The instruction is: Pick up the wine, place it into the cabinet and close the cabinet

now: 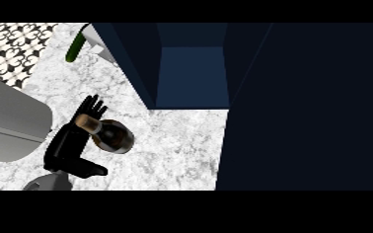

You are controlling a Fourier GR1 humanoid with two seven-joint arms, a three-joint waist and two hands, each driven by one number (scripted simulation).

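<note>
Dark round-bodied wine bottle with tan neck [111, 134] standing on your white marble counter [175, 148], just right of your left hand [71, 143], fingers [93, 106] straight and released beside its neck, open navy cabinet [191, 74] beyond the fingertips.

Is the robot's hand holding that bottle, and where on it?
No, it is not holding it. The left hand is right beside the wine bottle, fingers straight past its neck, not curled round it.

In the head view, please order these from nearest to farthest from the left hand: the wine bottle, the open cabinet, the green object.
1. Wine bottle: right beside the left hand, at its fingers.
2. Open cabinet: up and to the right.
3. Green object: far up, at the counter's back.
</note>
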